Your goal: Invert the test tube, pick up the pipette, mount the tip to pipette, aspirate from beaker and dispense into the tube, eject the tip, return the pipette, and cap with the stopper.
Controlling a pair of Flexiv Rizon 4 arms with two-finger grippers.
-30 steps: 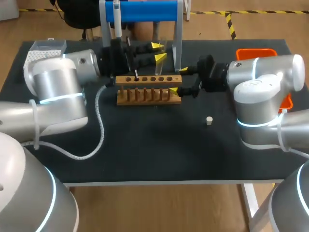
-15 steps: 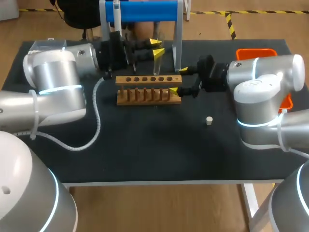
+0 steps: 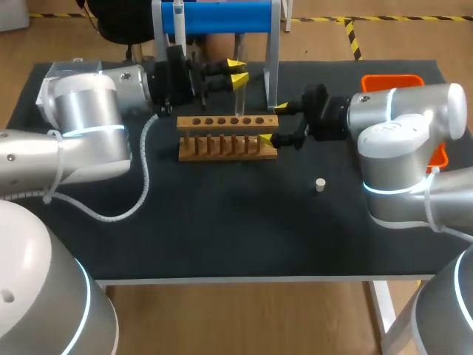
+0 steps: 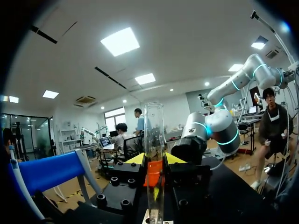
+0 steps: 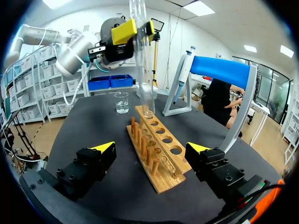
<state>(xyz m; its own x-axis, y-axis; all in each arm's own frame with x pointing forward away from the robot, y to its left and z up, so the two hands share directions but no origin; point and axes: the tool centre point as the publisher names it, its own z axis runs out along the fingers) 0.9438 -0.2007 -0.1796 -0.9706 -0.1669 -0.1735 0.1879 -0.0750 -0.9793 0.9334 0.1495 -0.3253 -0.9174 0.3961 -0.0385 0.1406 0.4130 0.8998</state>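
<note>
My left gripper (image 3: 237,71) is shut on a clear test tube (image 3: 242,89), held upright just behind the wooden rack (image 3: 228,137). In the left wrist view the tube (image 4: 154,140) stands between the yellow tips of the left gripper (image 4: 155,161). My right gripper (image 3: 273,123) stands open around the rack's right end, with the rack (image 5: 156,149) lying between its fingers (image 5: 105,147). From there the tube (image 5: 142,65) hangs from the left gripper (image 5: 133,29). The pipette (image 3: 179,22) hangs on the blue stand (image 3: 222,16). A small beaker (image 5: 122,101) stands beyond the rack. A white stopper (image 3: 320,185) lies on the mat.
An orange bin (image 3: 392,80) sits at the back right behind my right arm. A clear tip box (image 3: 70,74) stands at the back left. The blue stand's leg (image 3: 272,59) rises close behind the rack's right end.
My left gripper has drawn slightly back and to the left with the tube, and its arm has swung leftward. The right arm has not moved.
</note>
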